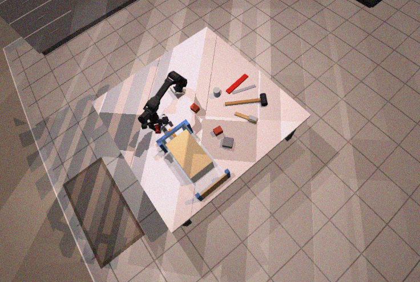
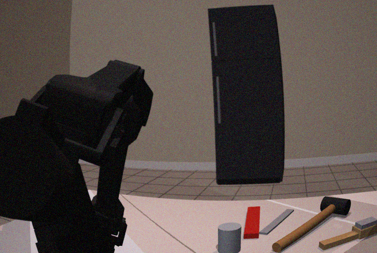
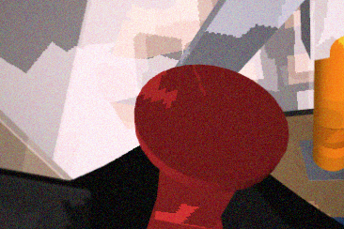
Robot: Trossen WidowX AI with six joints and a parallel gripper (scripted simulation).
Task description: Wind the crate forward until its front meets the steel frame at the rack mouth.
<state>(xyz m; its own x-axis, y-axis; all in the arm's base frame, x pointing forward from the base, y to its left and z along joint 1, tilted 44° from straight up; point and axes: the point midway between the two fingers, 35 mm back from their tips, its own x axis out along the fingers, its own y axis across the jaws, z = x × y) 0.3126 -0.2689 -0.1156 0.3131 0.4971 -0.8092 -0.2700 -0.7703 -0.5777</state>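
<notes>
My gripper [image 1: 158, 125] [image 3: 193, 148] is shut on the winch handle's red knob [image 1: 157, 129] [image 3: 211, 127], beside the blue-framed end of the cubby. The knob's flat round end fills the middle of the wrist view; the handle's arm and square key are hidden. An orange upright cylinder [image 3: 329, 117] stands to the right in the wrist view. The winch body and its top hole cannot be made out. The tan-topped crate [image 1: 189, 152] sits inside the clear-panelled cubby and looks flat. Its near edge is close to the blue frame [image 1: 174, 132]; whether they touch cannot be told.
A wooden bar [image 1: 214, 185] crosses the cubby's far end. Red blocks [image 1: 194, 108] [image 1: 218, 131] and a grey block [image 1: 227, 142] lie beside it. A grey cylinder [image 1: 217, 92] [image 2: 229, 237], red bar [image 1: 237, 83] [image 2: 252, 221], mallet [image 1: 243, 101] [image 2: 305, 227] and brush-like tool [image 1: 241, 116] lie further off.
</notes>
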